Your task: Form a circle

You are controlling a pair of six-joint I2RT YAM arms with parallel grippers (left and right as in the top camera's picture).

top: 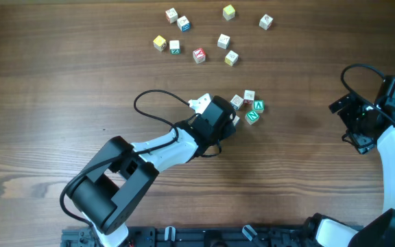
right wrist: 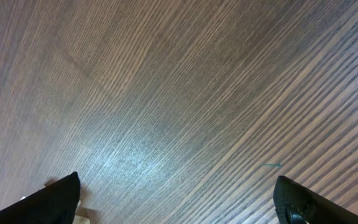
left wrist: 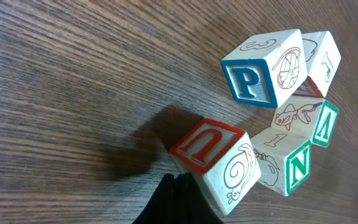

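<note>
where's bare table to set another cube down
Bare: wooden table left of the left arm; also between the five-cube pale wooden letter cluster and the right arm. Crowded: that cluster, and the scattered wooden letter cubes above.

Table: dark brown wood-grain top, seen in all three views. Item one, toward the top of the overhead view: nine loose letter cubes of pale wood, scattered apart from one another, a few yellow-topped, one red-marked, one blue-marked. Item two, nearer the middle: cluster of five letter cubes, packed in a rough ring and well apart from the loose ones. Members, per the left wrist view: blue P cube; red U cube; green N cube; fish-drawing cube with a green side face; J cube. The N, fish-drawing, J and P cubes sit touching or just beside their neighbours. A gap of bare table separates the P and U cubes.
</note>
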